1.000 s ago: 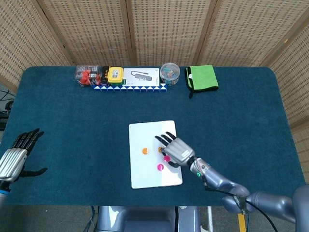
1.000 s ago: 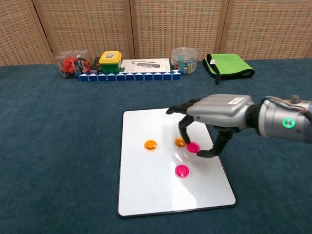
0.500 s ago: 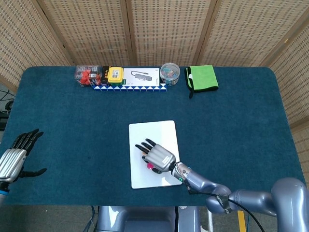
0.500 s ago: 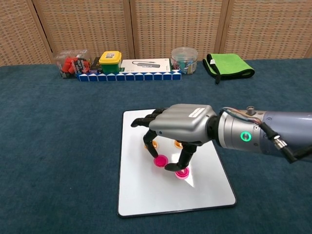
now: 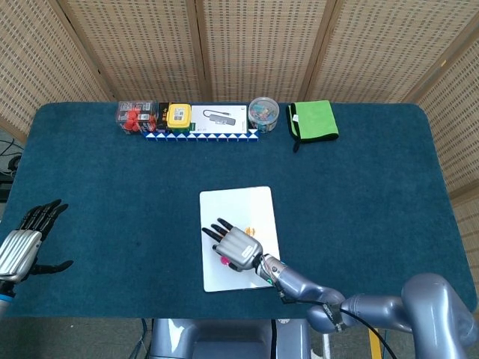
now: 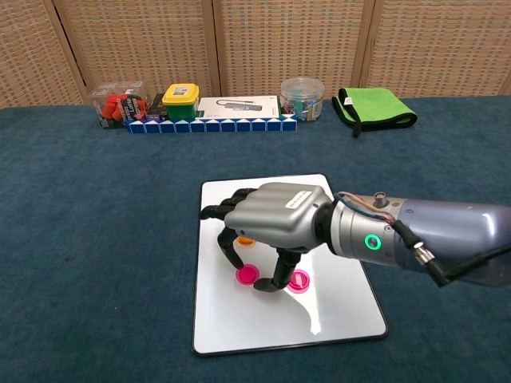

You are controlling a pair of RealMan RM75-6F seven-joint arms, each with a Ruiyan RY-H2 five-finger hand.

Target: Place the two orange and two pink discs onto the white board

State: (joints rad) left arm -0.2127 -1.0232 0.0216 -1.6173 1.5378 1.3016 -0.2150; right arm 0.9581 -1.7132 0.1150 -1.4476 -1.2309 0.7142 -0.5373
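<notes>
Two pink discs are seen on the white board; one lies under the right hand (grip uncertain). Fingers should open first to release it, then be lifted straight up, leaving it undisturbed.

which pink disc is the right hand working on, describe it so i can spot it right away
Find the white board in the middle of the blue table, where the right hand hangs over it. Two pink discs lie side by side under the hand. Yours is the left pink disc, between the fingertips; the other pink disc lies just outside the thumb.
</notes>
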